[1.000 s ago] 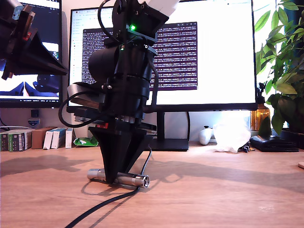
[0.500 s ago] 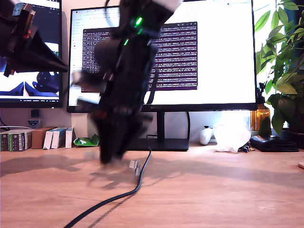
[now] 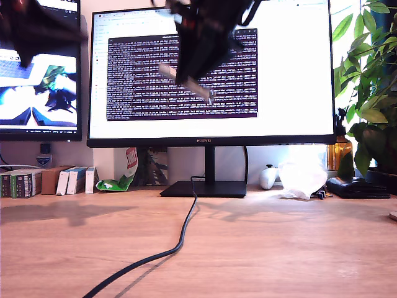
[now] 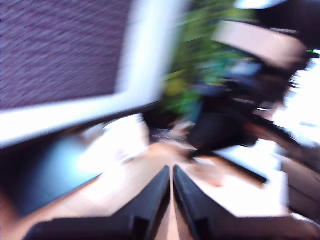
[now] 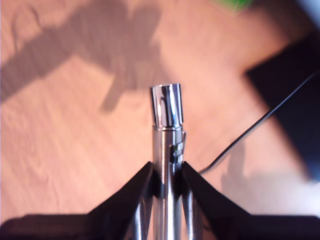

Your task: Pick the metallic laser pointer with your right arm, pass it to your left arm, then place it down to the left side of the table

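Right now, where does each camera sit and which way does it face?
Exterior view: low at desk height, facing the monitor; my blurred second gripper holds the pointer high.
First wrist view: on my first gripper, facing the monitor and plant; jaws together.
Second wrist view: on my second gripper, facing down at the table.
Shared: pointer, cable.

Wooden table, black cable across

The laser pointer is shiny silver, the second gripper black, the table light-brown wood-grain.
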